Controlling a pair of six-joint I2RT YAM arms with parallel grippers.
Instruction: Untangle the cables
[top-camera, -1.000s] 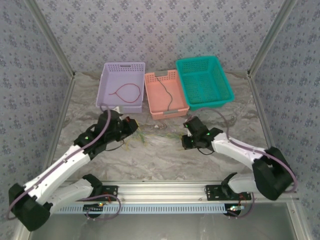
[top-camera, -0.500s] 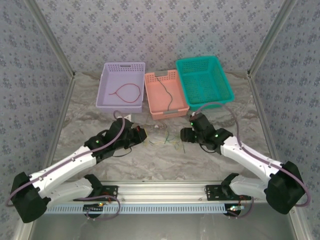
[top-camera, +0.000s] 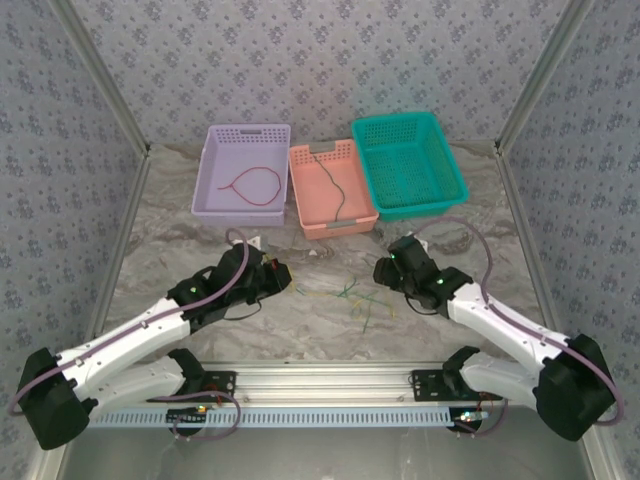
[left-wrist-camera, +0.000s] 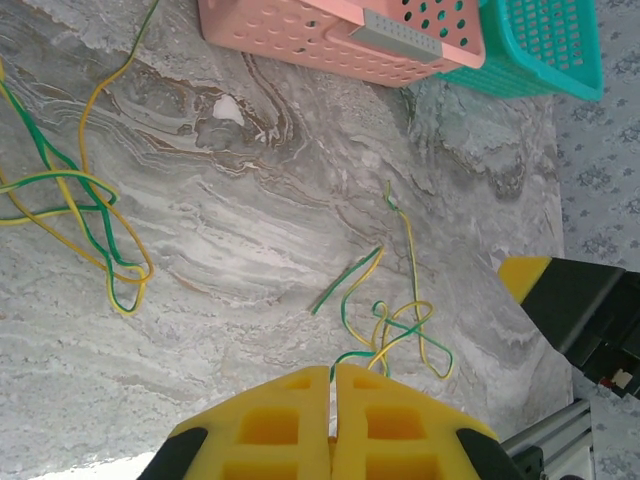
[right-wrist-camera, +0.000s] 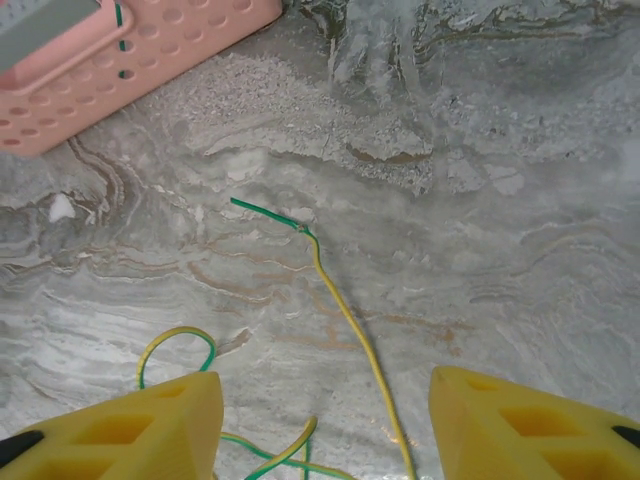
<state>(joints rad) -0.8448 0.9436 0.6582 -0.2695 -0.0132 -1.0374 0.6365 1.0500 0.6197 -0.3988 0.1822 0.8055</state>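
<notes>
Thin yellow-green cables (top-camera: 352, 298) lie on the marble table between my two grippers. My left gripper (top-camera: 283, 274) is shut, and one yellow-green cable (left-wrist-camera: 400, 330) runs out from between its closed fingertips (left-wrist-camera: 300, 385) into a small knot. A second yellow-green tangle (left-wrist-camera: 85, 210) lies loose at the left of the left wrist view. My right gripper (right-wrist-camera: 325, 385) is open just above the table, with a yellow-green strand (right-wrist-camera: 345, 315) lying between its fingers, untouched. A red cable (top-camera: 252, 185) sits in the purple basket (top-camera: 212, 150), and a green one (top-camera: 333, 190) in the pink basket (top-camera: 300, 160).
A teal basket (top-camera: 450, 165) stands at the back right beside the pink one. The three baskets line the far side of the table. Patterned walls close in both sides, and a metal rail (top-camera: 320, 380) runs along the near edge.
The left gripper has come toward the near side. The yellow-green cables have been dragged from near the left gripper to the middle of the table. The right gripper has drawn back to the right.
</notes>
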